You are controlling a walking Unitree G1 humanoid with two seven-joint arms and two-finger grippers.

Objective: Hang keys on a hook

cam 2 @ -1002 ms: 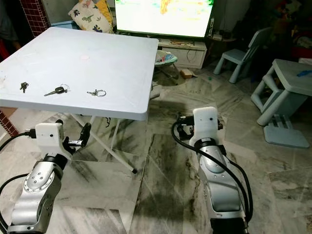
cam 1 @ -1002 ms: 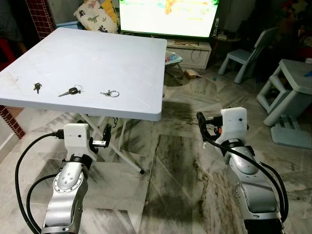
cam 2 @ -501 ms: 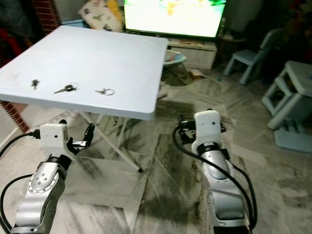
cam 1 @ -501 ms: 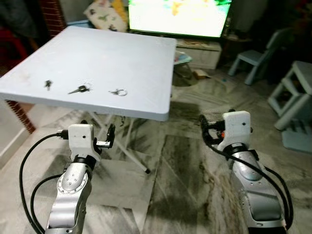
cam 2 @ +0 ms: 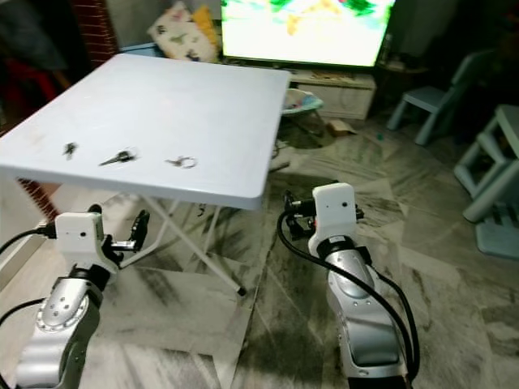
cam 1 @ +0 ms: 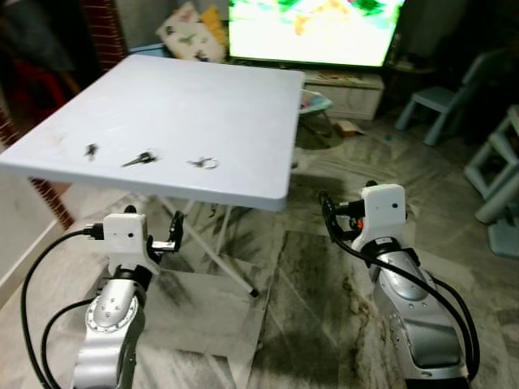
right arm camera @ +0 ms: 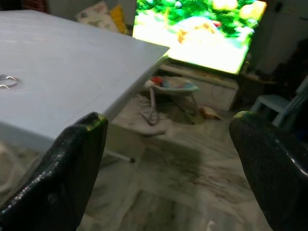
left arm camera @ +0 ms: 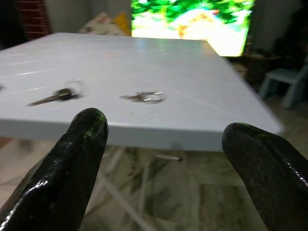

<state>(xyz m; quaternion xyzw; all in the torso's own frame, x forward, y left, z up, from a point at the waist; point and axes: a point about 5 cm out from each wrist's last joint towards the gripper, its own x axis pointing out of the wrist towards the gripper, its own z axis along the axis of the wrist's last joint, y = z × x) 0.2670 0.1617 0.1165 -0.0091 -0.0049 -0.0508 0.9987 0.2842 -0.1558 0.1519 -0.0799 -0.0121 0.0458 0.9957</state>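
White plastic fills the upper left of what I see from the head camera: a folding table (cam 1: 203, 97) with three sets of keys lying near its front edge — a small key (cam 1: 91, 150) furthest to my left, a black-headed key (cam 1: 141, 159) in the middle, and a key ring (cam 1: 204, 163) nearest the centre. Beyond it a television (cam 1: 312, 28) glows, with a pale blue child's chair (cam 1: 442, 97) off to my right on the marble floor (cam 1: 308, 275). My left gripper (cam 1: 173, 235) hangs just short of the table edge, in front of the folding legs; my right gripper (cam 2: 285, 212) sits lower right, over bare floor. I see no hook anywhere.

From the left wrist, the two black fingers (left arm camera: 72, 168) stand wide apart with nothing between them. They frame the table edge, and the key ring (left arm camera: 144, 97) lies straight ahead on top, the black-headed key (left arm camera: 55, 95) just beside it.

From the right wrist, the fingers (right arm camera: 67, 173) are likewise spread wide and empty, pointing past the table corner toward the television.

I judge this as the approach, before any pick-up. Next I need to reach over the key ring with the left gripper and close on it — flat metal on smooth plastic, so a slip is likely.
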